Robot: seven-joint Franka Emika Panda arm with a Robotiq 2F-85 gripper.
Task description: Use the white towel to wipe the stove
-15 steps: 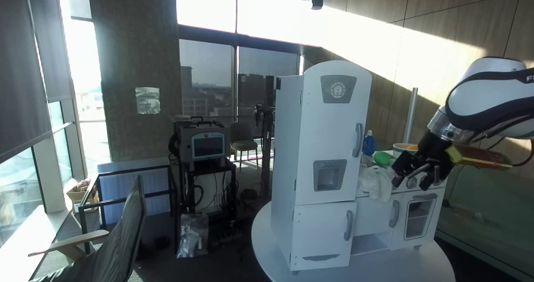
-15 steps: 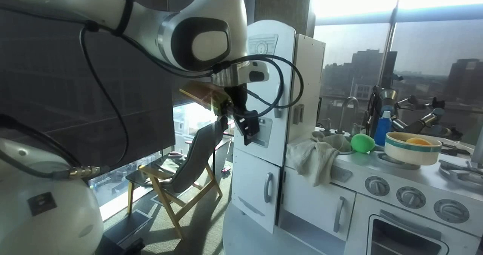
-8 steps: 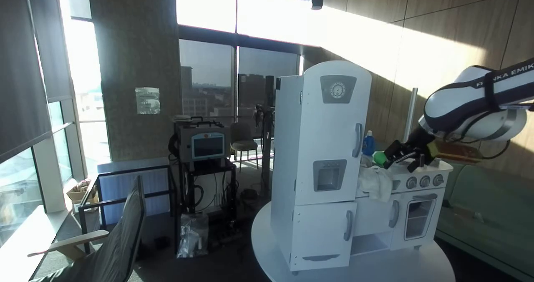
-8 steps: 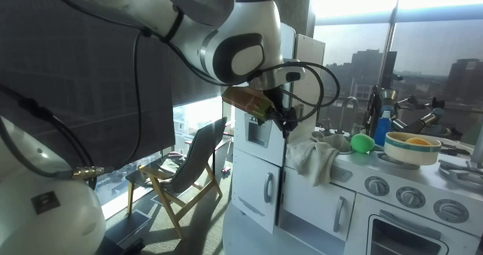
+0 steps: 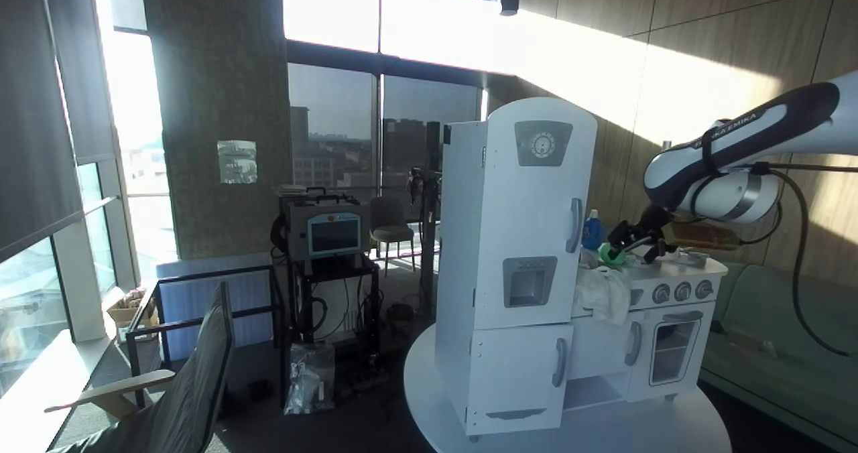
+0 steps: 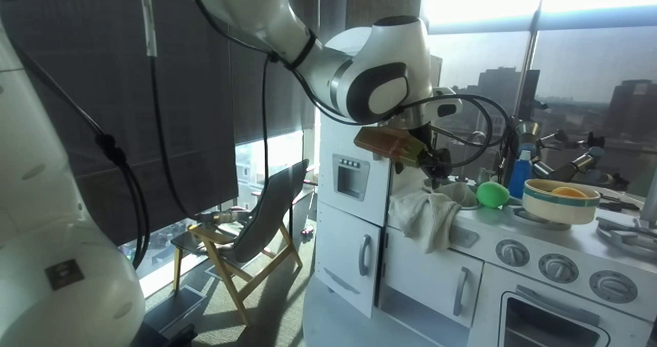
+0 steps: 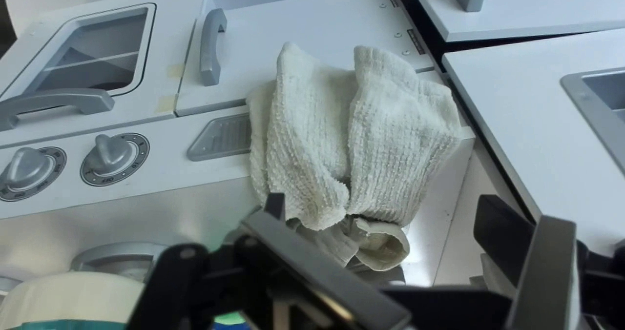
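Note:
The white towel (image 6: 426,216) hangs in folds over the front edge of the stove (image 6: 433,275), beside the tall cabinet; its rear part lies by the sink. It also shows in an exterior view (image 5: 603,295) and in the wrist view (image 7: 390,134). The stove front with its knobs shows in the wrist view too (image 7: 312,27). My gripper (image 6: 423,176) is above the towel and apart from it. In the wrist view my gripper (image 7: 385,213) is open, its fingers wide apart with nothing between them, the towel's rear folds showing beyond the gap.
The tall white cabinet (image 5: 523,238) stands right beside the towel. A green egg-shaped thing (image 6: 493,195), a blue bottle (image 6: 521,175) and a bowl (image 6: 559,211) with an orange thing in it stand on the stove top. A faucet (image 6: 475,136) rises behind the sink.
The arm has moved in over the stove, leftward in one exterior picture and rightward in another, bringing my gripper above the towel. The gripper stays open. The towel has not moved.

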